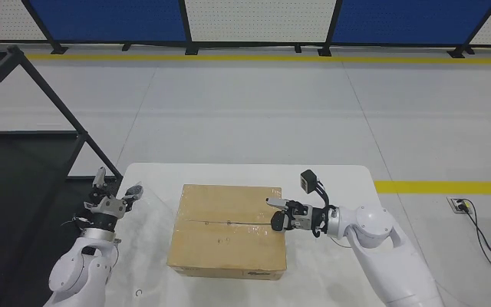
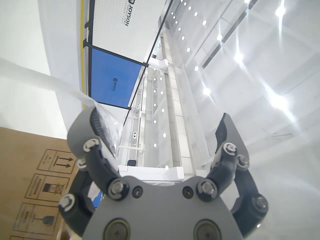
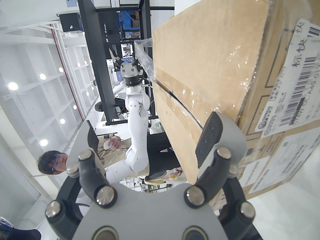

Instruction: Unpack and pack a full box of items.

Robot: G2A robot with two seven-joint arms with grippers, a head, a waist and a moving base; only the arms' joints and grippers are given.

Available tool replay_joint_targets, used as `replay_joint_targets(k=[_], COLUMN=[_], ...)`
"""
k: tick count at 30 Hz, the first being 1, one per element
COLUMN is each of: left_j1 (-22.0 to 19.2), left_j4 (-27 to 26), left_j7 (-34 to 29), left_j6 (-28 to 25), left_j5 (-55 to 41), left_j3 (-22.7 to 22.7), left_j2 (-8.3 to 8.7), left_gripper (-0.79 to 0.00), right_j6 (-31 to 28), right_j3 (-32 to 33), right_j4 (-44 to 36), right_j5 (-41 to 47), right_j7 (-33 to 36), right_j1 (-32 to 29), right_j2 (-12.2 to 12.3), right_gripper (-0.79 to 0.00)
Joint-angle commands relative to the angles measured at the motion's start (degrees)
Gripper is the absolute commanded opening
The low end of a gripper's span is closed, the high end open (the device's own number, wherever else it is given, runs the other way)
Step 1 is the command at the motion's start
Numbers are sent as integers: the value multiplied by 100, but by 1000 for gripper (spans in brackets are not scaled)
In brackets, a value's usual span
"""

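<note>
While the table point(image 1: 153, 178) holds the box point(image 1: 229, 234) shut at its centre, an arm stands each side: right gripper point(image 3: 152, 126) spread wide, empty, one finger over the box top by the seam point(image 3: 180, 104); left gripper point(image 2: 161, 121) also wide open, nothing pinched, w/ a clear strip point(image 2: 57, 83), prob. tape, clinging to one pad. Risks: strip may re-stick to cardboard; right finger could snag a flap & shove the box.

Top view looks down; both wrist views share the box point(image 1: 228, 230).

White table point(image 1: 230, 173); blue partitions point(image 1: 107, 19) — behind.
</note>
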Motion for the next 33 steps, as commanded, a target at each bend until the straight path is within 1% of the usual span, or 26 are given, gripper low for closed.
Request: replay_joint_targets(k=[1,9,17,25,33], left_j1=[70,350,538,740,851], left_j4=[-101,-561,-1064,-1641,-2043], left_j7=[-61,-157,-198,-274,-326], left_j6=[-37,-271,-434,-444,-486], left_j5=[-28,-11,-45,-57,183], left_j3=[-73,-287,-419,-527,-532], left_j2=[7,19,15,15,18], left_gripper=[0,0,0,0,0], right_j6=[0,0,0,0,0], right_j3=[0,0,0,0,0], right_j4=[0,0,0,0,0], right_j5=[0,0,0,0,0], right_j7=[0,0,0,0,0], right_j1=[0,0,0,0,0], right_j2=[0,0,0,0,0], right_gripper=[0,0,0,0,0])
